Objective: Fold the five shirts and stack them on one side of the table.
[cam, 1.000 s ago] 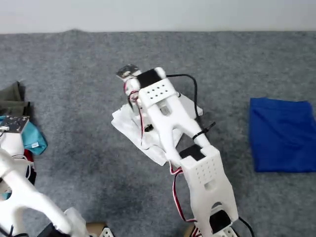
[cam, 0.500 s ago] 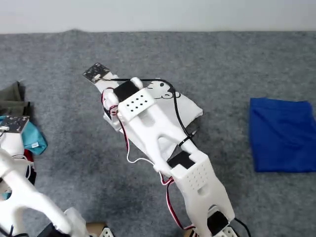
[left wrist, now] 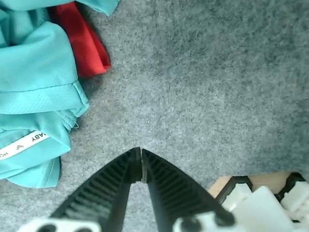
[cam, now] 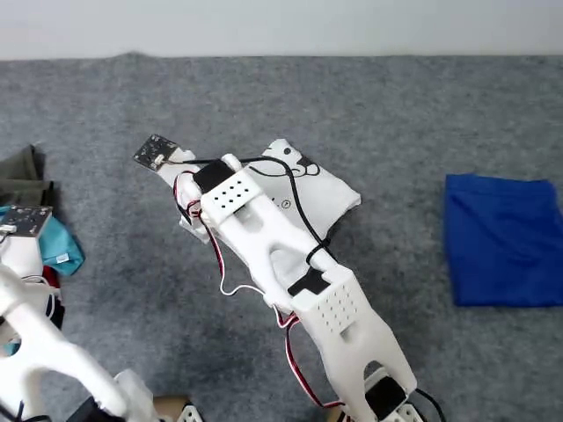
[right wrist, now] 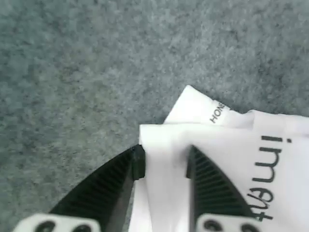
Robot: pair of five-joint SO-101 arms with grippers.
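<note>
table (cam: 422, 114): fuzzy grey cover, white wall (cam: 352, 26) behind | right gripper (right wrist: 164, 162): closing on edge of white printed shirt (cam: 330, 189) | left gripper (left wrist: 141, 166): closed on nothing | folded blue shirt (cam: 501, 237): lies well apart

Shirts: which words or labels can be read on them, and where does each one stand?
White shirt, large black letters: cut by the edge, no whole word.
White shirt, small label: cut off, unreadable.
Teal shirt, white label: partly hidden, no whole word.
</note>
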